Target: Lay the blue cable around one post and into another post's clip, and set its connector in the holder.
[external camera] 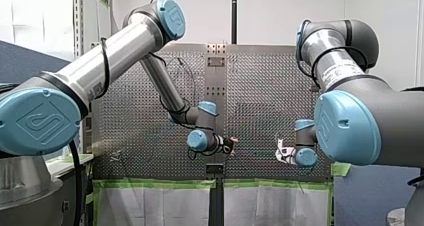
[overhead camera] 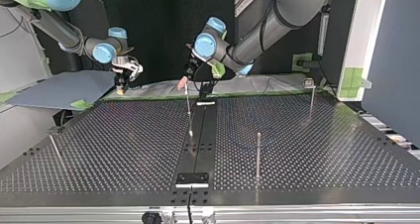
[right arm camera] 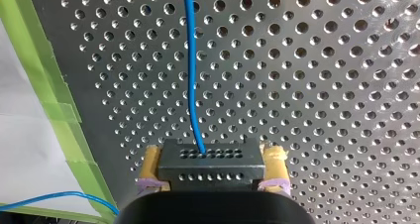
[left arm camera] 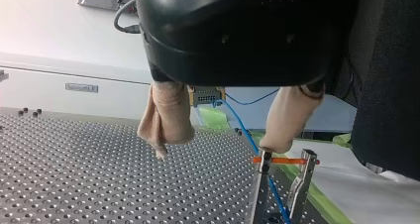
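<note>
Bench note for you: my right gripper (right arm camera: 212, 159) is clamped by its yellow pads (right arm camera: 274, 157) on the black connector (right arm camera: 210, 168), over the perforated table (right arm camera: 322, 85) and near the green tape (right arm camera: 34, 50) at its edge. The blue cable (right arm camera: 190, 60) leaves the connector's face and runs straight ahead across the holes. My left gripper (left arm camera: 216, 149) has its beige fingers (left arm camera: 166, 122) spread wide, with nothing gripped (one tip sits right at the orange clip (left arm camera: 285, 160) on a metal post (left arm camera: 260, 189), where the cable passes down beside the post). As for writing, you can make out only the embossed emblem on a blue joint cap (external camera: 37, 121). The white label (external camera: 334, 75) on my right arm is too small to read.
</note>
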You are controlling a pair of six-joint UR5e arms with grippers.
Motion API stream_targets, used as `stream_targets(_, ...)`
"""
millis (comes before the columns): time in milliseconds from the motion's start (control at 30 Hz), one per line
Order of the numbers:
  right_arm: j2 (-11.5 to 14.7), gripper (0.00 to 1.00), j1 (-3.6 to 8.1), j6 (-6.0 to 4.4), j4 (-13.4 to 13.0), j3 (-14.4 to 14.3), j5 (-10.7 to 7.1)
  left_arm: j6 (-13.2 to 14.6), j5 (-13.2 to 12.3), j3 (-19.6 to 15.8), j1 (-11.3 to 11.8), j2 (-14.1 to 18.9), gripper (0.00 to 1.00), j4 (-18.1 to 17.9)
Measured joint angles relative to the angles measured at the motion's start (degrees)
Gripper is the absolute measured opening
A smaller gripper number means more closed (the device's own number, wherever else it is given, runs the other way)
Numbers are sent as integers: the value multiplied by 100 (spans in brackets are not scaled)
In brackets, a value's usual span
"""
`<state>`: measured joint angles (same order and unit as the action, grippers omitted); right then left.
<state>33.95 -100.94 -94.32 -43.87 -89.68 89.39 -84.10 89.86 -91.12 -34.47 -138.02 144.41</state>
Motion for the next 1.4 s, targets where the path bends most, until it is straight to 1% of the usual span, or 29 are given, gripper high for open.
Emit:
stream_targets(367, -8, 18, 1, 0, -1, 1, 0, 7, 5, -1, 10, 0, 98, 10)
stream_targets(467, -10, 18, 1, 0, -2, 3, 0, -26, 55, -1, 27, 0, 98, 45)
stream_targets(667, -13, 18, 0, 0, -3, 2, 0, -74, 325, -2, 52, 0, 98, 231)
stream_targets(833, -19, 18, 1, 0, -6, 0, 0, -66, 611, -5, 41, 0, 98, 416)
stream_targets(1000, -22, 18, 1, 0, -21, 3, 0, 12, 902, -83, -8, 21, 98, 611)
stream_targets(1067, -22, 18, 2, 0, -32, 1, 0, 33, 964, -148, -18, 51, 98, 635)
stream_targets(1267, -29, 18, 0, 0, -46, 6, 0, 21, 1152, -433, -33, 285, 98, 472)
stream_targets(1400, -33, 18, 0, -15, -45, 6, 0, -143, 1249, -653, -69, 501, 98, 261)
